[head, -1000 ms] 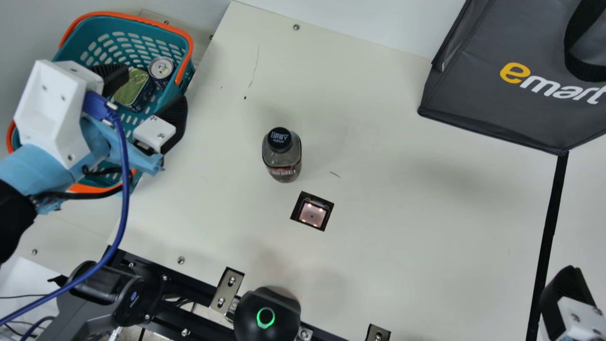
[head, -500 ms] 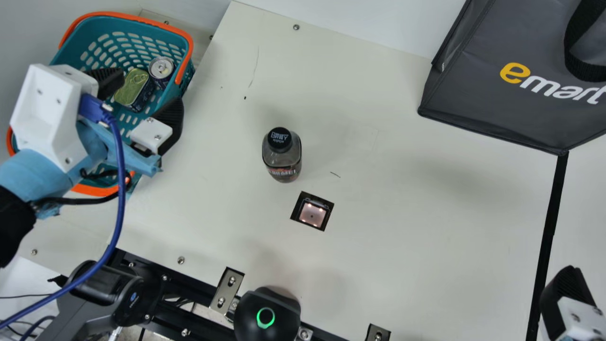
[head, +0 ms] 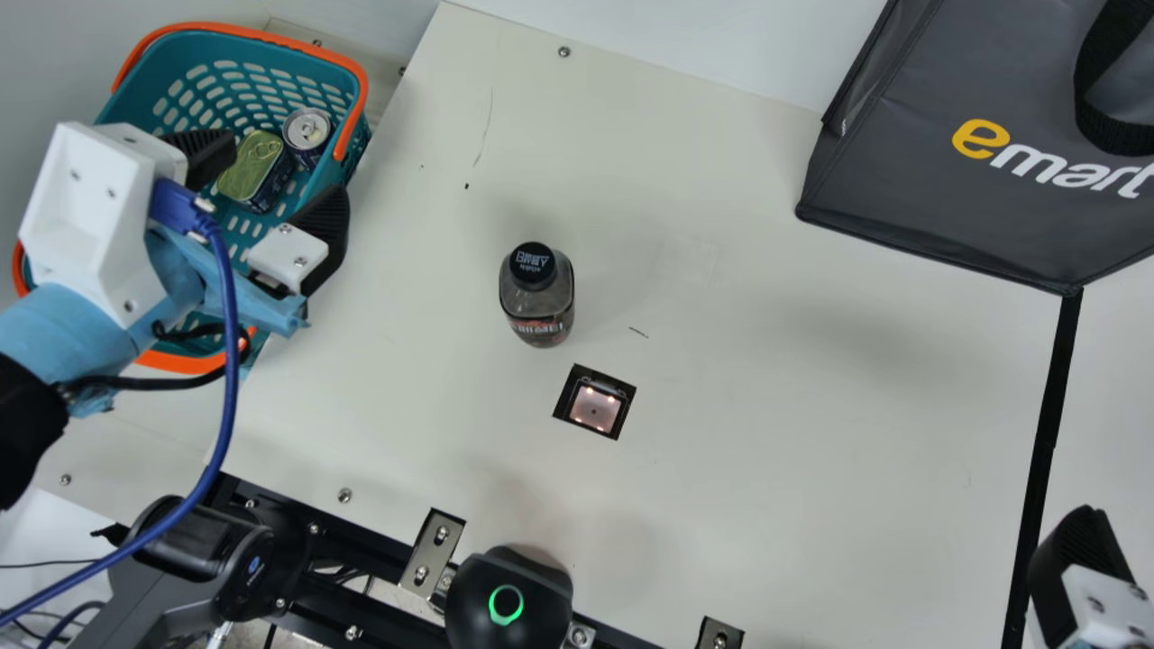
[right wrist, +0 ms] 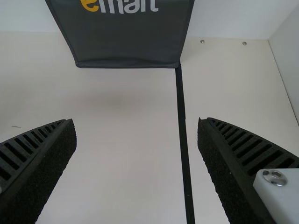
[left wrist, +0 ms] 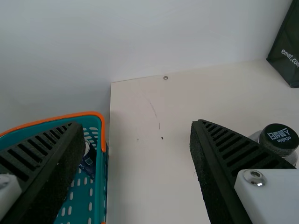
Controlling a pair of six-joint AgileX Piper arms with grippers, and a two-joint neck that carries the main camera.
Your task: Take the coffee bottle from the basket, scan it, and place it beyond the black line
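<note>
My left gripper hangs over the basket in the main view, fingers wide apart and holding nothing. The coffee bottle stands upright on the table, right of that gripper and just behind the scanner window. In the left wrist view, the bottle's black cap shows beyond one finger of my left gripper. My right gripper is at the lower right corner of the main view, by the black line. In the right wrist view my right gripper stands open with nothing between its fingers.
A green-topped tin and a can lie in the basket. A dark grey bag stands at the back right, where the black line begins. A black device with a green ring sits at the front edge.
Over the basket, my left gripper shifted slightly left between the first and second pictures, then stayed put. The bottle and my right gripper have kept still.
</note>
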